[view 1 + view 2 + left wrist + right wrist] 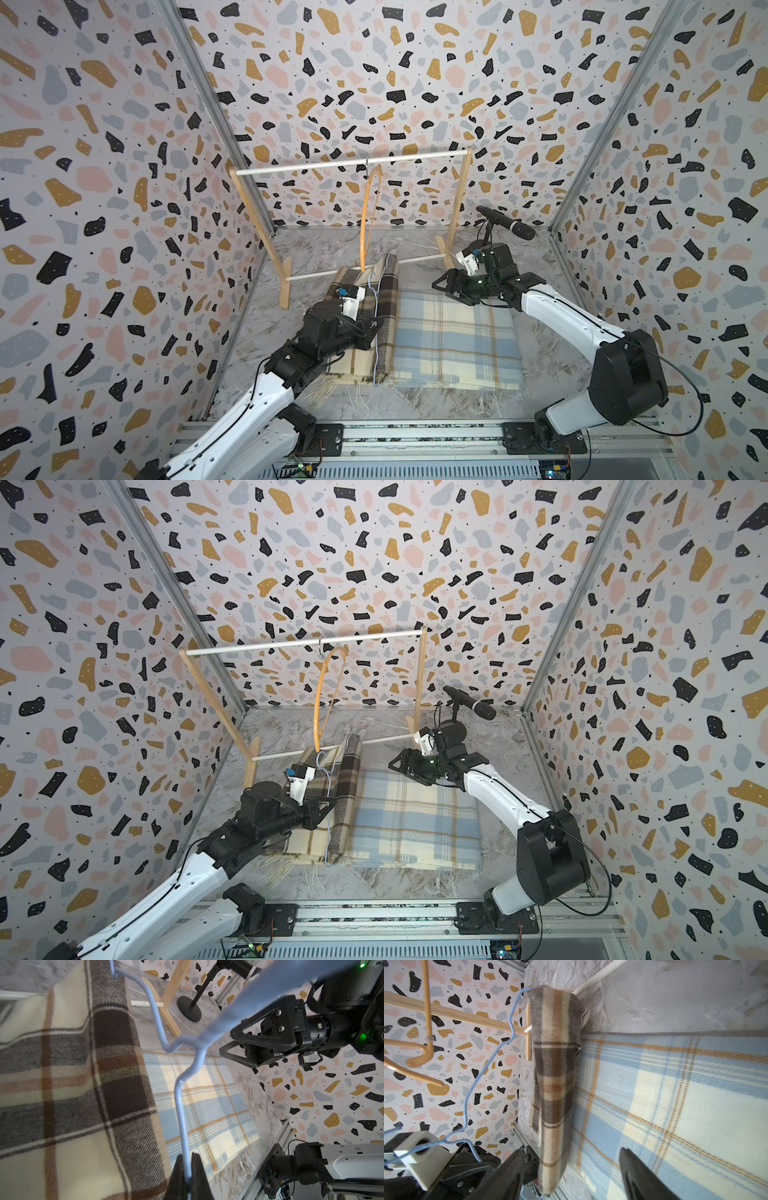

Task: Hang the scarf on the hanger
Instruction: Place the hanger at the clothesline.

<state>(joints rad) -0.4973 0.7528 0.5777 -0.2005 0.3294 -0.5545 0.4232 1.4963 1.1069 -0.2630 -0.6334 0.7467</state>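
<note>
2 hands: left hand (187, 1157) pinches blue hanger (180, 1105) bearing brown scarf (554, 1064); right hand (572, 1149) gapes wide, empty.

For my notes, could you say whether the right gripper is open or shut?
Open: the right gripper holds nothing, jaws apart above the blue scarf.

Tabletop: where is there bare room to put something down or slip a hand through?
Bare tabletop shows right of the blue plaid scarf, and behind the rack left of the microphone. The middle is crowded: brown plaid scarf, blue hanger, left end effector, right end effector.
</note>
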